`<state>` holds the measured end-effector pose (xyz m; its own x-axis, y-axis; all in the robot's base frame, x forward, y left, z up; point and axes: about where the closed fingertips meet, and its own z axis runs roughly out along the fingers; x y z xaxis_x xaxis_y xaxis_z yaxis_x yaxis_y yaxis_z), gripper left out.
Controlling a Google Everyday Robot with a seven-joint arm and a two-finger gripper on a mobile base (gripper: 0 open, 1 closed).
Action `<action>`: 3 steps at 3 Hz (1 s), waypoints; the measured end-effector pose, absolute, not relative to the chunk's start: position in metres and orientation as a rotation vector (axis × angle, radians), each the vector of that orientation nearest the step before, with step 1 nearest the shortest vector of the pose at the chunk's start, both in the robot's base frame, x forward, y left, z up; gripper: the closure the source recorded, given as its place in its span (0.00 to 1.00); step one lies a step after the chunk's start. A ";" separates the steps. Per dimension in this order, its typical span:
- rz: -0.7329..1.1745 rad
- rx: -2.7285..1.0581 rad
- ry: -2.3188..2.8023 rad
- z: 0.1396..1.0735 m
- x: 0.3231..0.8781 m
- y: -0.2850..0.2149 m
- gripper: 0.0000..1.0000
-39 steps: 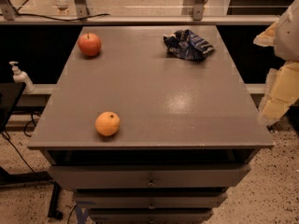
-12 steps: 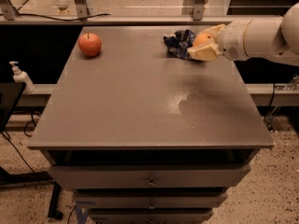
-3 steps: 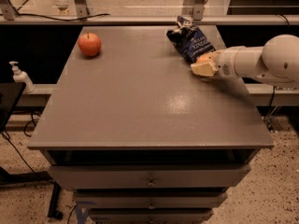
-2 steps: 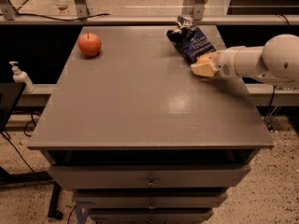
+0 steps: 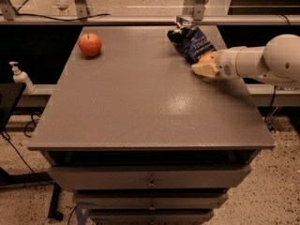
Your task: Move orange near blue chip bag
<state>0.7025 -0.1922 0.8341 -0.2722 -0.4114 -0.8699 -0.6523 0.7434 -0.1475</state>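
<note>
The orange (image 5: 206, 58) shows only as a small orange patch between the cream fingers of my gripper (image 5: 205, 68), which is open around it. The gripper sits low over the grey table (image 5: 140, 107) at its right side, with the white arm reaching in from the right. The blue chip bag (image 5: 190, 41) lies crumpled at the back right of the table, just behind and left of the gripper. The orange is right beside the bag's near edge.
A red apple (image 5: 89, 44) with a stem sits at the table's back left. A white pump bottle (image 5: 18, 76) stands on a ledge to the left. Drawers (image 5: 150, 179) sit under the tabletop. A rail with posts runs behind the table.
The orange has left the front left of the table and is now in my gripper by the bag. The bag has turned and shifted back. Nothing has visibly moved over the last second.
</note>
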 end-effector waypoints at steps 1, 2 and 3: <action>0.292 -0.817 1.907 0.834 0.702 -0.192 0.00; 0.293 -0.817 1.907 0.834 0.702 -0.192 0.00; 0.315 -0.824 1.883 0.836 0.702 -0.188 0.00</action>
